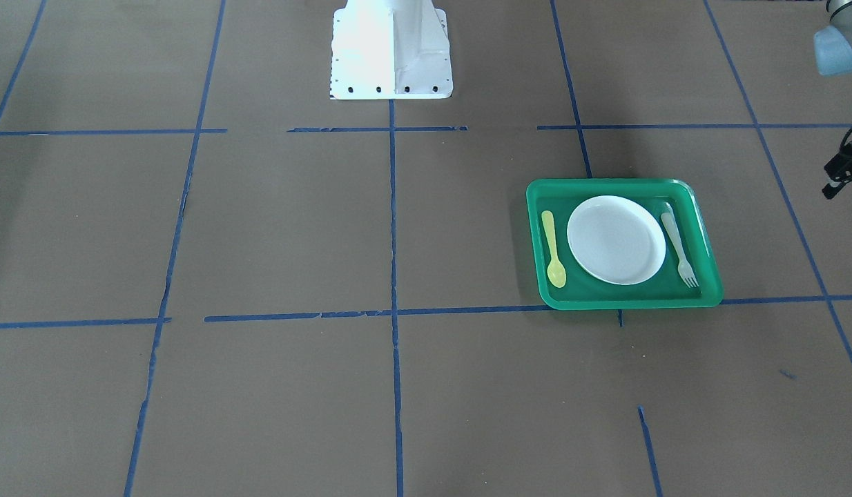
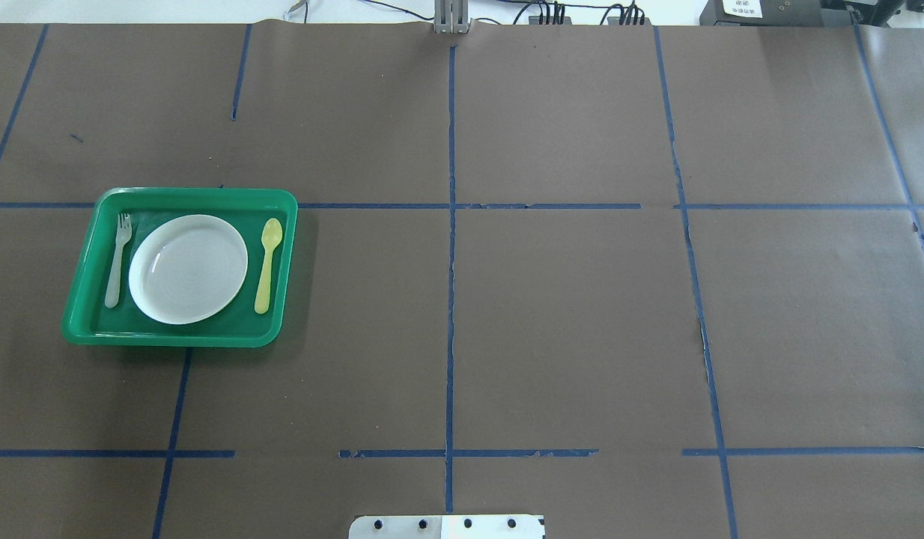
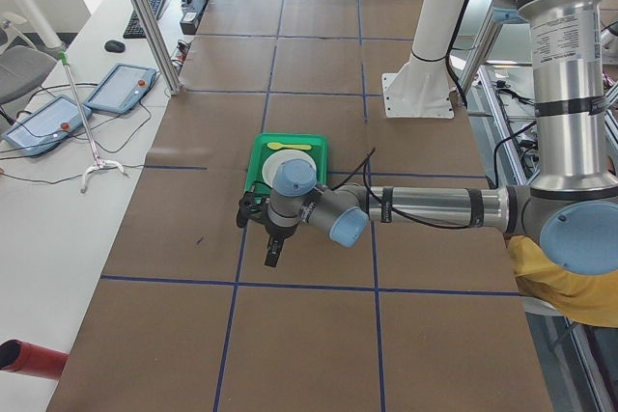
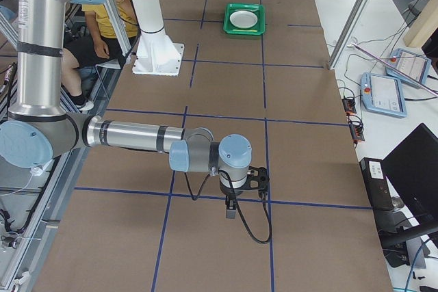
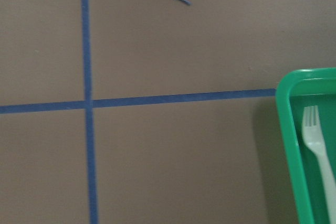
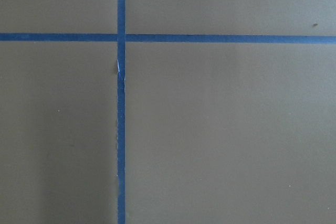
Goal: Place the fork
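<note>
Seen overhead, the fork (image 2: 117, 262) is lying at the plate's (image 2: 188, 268) nine o'clock. The left gripper (image 3: 274, 253), its opening impossible to tell, is hovering nearby; a low sweep risks jolting the green tray (image 2: 185, 193).

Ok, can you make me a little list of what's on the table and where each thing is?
tray: green, on the table, on the robot's left side
plate: white, empty, in the middle of the tray
fork: pale, flat in the tray, left of the plate, prongs pointing away from the robot
spoon: yellow, flat in the tray, right of the plate, scoop end away from the robot
left end effector: over bare table beside the tray; open or shut unclear
right end effector: over bare table, far from the tray
</note>
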Tool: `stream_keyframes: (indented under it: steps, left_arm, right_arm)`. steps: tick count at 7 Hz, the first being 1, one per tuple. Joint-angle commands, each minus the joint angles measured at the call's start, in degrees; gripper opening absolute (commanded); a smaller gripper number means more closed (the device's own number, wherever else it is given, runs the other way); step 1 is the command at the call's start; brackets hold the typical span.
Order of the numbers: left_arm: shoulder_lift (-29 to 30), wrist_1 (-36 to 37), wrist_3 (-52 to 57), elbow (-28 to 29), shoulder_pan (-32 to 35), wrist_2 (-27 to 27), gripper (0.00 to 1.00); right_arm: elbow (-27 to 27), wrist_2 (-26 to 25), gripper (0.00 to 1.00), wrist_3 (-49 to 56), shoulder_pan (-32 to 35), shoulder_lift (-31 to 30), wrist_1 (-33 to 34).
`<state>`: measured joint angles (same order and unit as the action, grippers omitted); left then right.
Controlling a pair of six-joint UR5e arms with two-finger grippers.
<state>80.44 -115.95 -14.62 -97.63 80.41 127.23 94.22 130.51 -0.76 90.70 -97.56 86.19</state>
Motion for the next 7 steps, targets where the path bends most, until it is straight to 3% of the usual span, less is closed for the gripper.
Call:
stream_keyframes:
  steps: [1,3,4,7]
  left_arm:
    - [-0.1,12.8,16.0,-0.7,8.7,2.8,1.0]
    - [-0.1,16.3,17.0,-0.6,10.0,4.8,1.0]
    - [1.5,22.5,17.1,-0.8,10.1,5.3,1.0]
    - [1.7,22.5,17.1,-1.2,10.3,5.4,1.0]
  right_arm:
    - [0.0,-0.1,1.0,0.0,0.0,0.0,0.0]
    - [0.0,-0.1,1.0,0.0,0.0,0.0,0.0]
    - [0.0,0.0,1.0,0.0,0.0,0.0,0.0]
    - [0.0,0.0,1.0,0.0,0.0,0.0,0.0]
